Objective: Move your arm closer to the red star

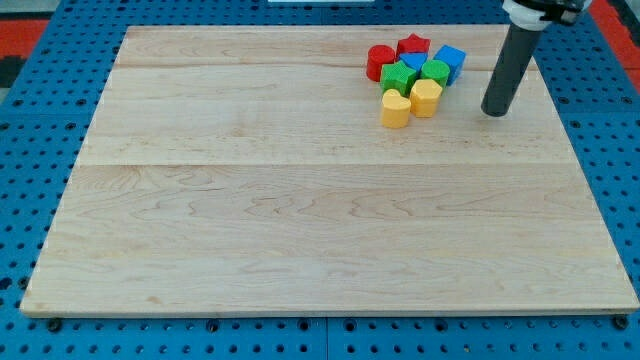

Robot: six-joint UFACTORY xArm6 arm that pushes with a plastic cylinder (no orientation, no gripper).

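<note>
Surface (300,220): block cluster resting near the view's top right. Red star (413,45): being flanked by red cylinder (378,62), left, and blue cube (452,60), right. My tip (495,113): being held apart, right of cluster.

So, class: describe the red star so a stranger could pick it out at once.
Look at the wooden board, toward the view's top right, where a cluster of coloured blocks sits left of my tip. The red star is at the cluster's top edge, between a red cylinder and a blue block; only it is red with points.
</note>
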